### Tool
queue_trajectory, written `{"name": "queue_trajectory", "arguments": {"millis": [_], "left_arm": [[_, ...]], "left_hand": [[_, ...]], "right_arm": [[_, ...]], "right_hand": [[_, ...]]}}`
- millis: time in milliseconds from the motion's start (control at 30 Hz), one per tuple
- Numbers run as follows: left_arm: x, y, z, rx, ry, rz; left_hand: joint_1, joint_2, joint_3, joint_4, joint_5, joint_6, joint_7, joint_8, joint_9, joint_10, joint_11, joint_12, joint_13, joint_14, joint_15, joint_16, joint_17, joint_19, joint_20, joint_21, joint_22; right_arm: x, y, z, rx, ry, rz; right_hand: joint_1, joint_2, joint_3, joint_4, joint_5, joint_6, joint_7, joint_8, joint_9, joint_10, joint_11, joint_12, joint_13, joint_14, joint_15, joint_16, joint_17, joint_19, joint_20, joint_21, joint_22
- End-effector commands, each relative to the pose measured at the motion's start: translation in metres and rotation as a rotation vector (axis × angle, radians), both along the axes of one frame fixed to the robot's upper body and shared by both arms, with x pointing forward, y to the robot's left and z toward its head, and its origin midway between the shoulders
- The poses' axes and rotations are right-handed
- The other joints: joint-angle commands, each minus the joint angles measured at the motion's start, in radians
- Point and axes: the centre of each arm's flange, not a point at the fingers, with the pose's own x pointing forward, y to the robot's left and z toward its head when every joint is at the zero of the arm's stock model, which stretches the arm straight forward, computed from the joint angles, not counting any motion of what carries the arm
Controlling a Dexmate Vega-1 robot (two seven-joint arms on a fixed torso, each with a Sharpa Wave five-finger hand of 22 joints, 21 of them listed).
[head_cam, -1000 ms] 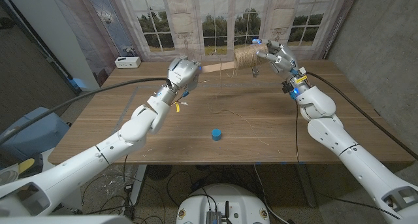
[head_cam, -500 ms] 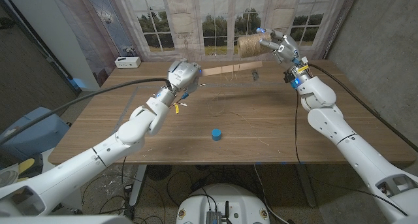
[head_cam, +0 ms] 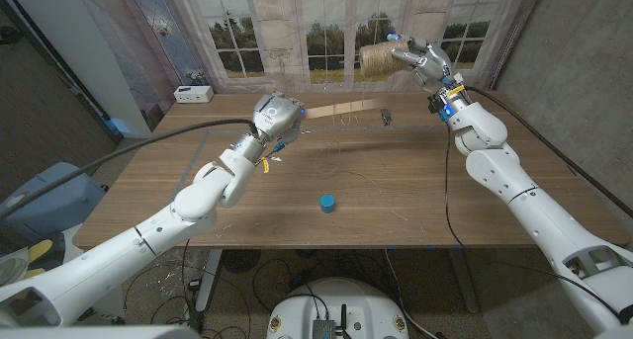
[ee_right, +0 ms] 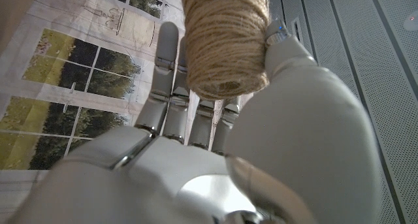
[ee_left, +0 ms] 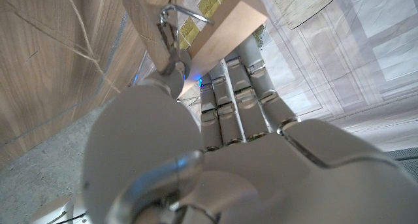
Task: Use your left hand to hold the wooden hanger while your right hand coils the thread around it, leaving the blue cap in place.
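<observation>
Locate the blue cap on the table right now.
In the head view, the blue cap sits alone near the table's front middle, between both arms, apart from the wooden hanger.

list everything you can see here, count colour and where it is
wooden hanger: one, pale wood with a metal hook, held off the table at the far middle by the left hand
twine spool: one, tan, raised above the table's far right, in the right hand
thread: one thin strand, pale, trailing loosely over the table's middle
blue cap: one, blue, on the table near the front middle
white box: one, white, far left corner of the table
table: one, brown wood
window backdrop: one, printed trees and panes, behind the table
left hand: one, silver, grips the hanger's left end
right hand: one, silver, fingers hold the spool
</observation>
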Motion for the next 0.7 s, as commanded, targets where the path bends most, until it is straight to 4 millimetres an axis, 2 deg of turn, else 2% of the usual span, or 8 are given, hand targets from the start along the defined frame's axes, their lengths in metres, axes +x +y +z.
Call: {"name": "queue_trajectory", "arguments": {"millis": [33,700], "left_arm": [[-0.001,0.004,-0.001,-0.028,0.059,0.004],[0.014,0.012,0.001,-0.076,0.262,0.058]], "left_hand": [[0.040,0.080,0.024,0.016,0.006,0.103,-0.096,0.003,0.190,0.124,-0.118,0.001,0.096,0.215,-0.254,0.000,0.003,-0.003,-0.102,0.006,0.001],[0.041,0.081,0.024,0.015,0.006,0.104,-0.096,0.000,0.191,0.125,-0.119,-0.004,0.098,0.221,-0.253,-0.001,0.006,-0.004,-0.100,0.009,0.000]], "right_arm": [[0.010,-0.002,0.011,-0.047,0.065,-0.113],[0.031,0.005,-0.004,-0.214,0.189,-0.406]], "right_hand": [[0.231,0.242,0.015,0.007,0.004,0.007,0.003,0.005,0.003,0.037,-0.028,0.000,0.057,0.293,-0.393,-0.001,0.002,-0.087,-0.197,0.005,-0.001],[0.231,0.243,0.018,0.007,0.003,0.000,0.004,0.003,0.003,0.036,-0.026,-0.005,0.058,0.297,-0.393,-0.007,0.003,-0.098,-0.194,0.015,-0.003]]}}
